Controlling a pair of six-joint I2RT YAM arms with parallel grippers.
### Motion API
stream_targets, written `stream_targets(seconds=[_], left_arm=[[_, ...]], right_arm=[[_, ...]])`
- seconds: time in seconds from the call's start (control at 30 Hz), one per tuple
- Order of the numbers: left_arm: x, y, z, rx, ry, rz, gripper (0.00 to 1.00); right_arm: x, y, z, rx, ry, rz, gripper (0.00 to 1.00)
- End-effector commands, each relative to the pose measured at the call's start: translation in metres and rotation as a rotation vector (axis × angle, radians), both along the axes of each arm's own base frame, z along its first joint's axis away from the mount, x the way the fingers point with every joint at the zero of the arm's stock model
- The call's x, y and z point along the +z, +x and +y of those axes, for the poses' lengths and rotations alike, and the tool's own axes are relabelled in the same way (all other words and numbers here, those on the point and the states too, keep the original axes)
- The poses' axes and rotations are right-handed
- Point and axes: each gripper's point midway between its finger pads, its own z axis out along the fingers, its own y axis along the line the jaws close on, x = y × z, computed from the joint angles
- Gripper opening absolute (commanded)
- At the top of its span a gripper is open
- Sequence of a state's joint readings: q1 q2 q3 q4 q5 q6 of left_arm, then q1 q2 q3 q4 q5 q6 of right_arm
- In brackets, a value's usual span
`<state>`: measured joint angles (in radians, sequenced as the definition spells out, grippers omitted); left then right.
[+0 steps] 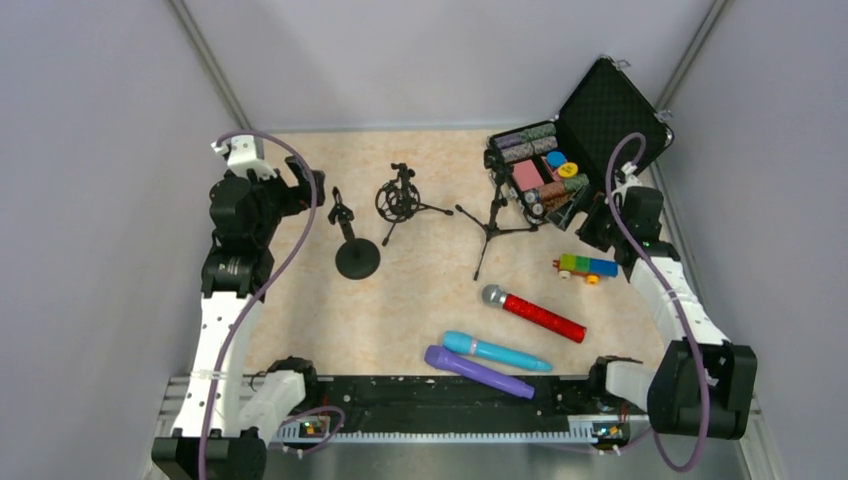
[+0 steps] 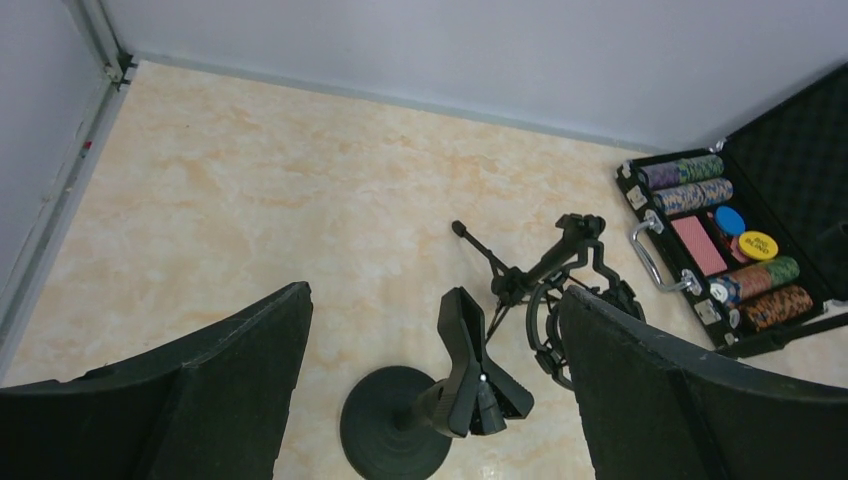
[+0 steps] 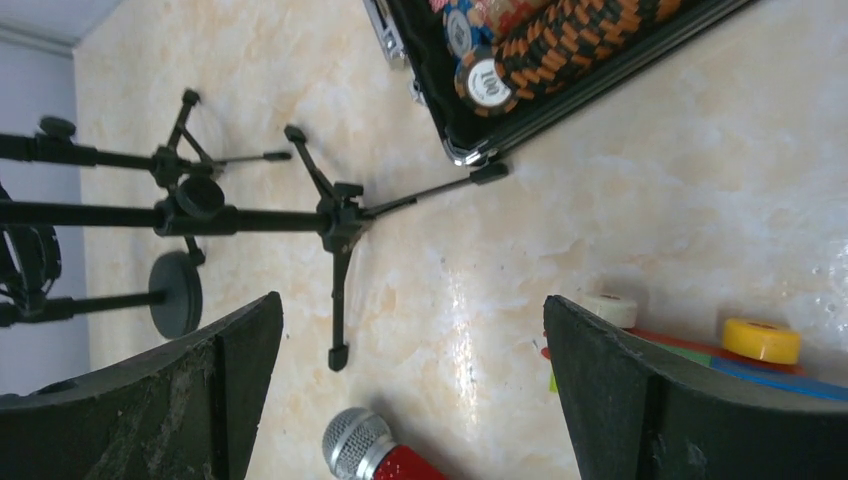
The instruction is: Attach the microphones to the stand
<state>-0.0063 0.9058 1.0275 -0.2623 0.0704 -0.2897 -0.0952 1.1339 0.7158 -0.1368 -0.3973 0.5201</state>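
Note:
Three microphones lie on the table near its front: a glittery red one with a silver head [image 1: 533,312], a light blue one [image 1: 496,351] and a purple one [image 1: 478,372]. Further back stand a round-base stand with a clip [image 1: 355,250], a shock-mount tripod [image 1: 402,200] and a taller tripod stand [image 1: 493,225]. My left gripper [image 2: 432,292] hangs open above the clip stand [image 2: 468,365], holding nothing. The right gripper [image 3: 411,300] is open too, over bare table, with the red microphone's silver head [image 3: 360,445] off to its left and nearer the front.
An open black case of poker chips [image 1: 560,160] sits at the back right, beside the tall tripod's leg [image 3: 430,190]. A multicoloured block train [image 1: 587,267] lies by the right gripper. Grey walls close the table on three sides.

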Motion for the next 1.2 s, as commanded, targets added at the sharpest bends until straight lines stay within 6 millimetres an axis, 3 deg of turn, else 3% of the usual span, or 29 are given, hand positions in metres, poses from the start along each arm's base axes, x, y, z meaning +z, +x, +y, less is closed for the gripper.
stream_targets(seconds=[0.0,0.27,0.37,0.67,1.0,1.17], left_arm=[[-0.012,-0.005,-0.008,-0.065,0.039,0.011,0.97],[-0.075,-0.015,-0.003,-0.044,0.056,0.138,0.96],[-0.089,-0.018,0.001,-0.025,0.061,0.17,0.96],[-0.087,-0.022,0.013,0.032,0.099,0.166,0.96],[-0.051,-0.031,0.015,0.039,0.13,0.025,0.96],[-0.051,-0.032,0.025,0.087,0.147,0.02,0.96]], right_arm=[[0.003,-0.008,0.019,0.145,-0.089,0.044,0.99],[-0.022,-0.031,0.051,0.257,-0.21,0.12,0.99],[-0.031,-0.042,0.064,0.303,-0.242,0.137,0.99],[-0.045,-0.073,0.077,0.389,-0.381,0.174,0.99],[-0.03,-0.093,0.09,0.432,-0.353,0.123,0.99],[-0.034,-0.097,0.091,0.437,-0.405,0.156,0.99]])
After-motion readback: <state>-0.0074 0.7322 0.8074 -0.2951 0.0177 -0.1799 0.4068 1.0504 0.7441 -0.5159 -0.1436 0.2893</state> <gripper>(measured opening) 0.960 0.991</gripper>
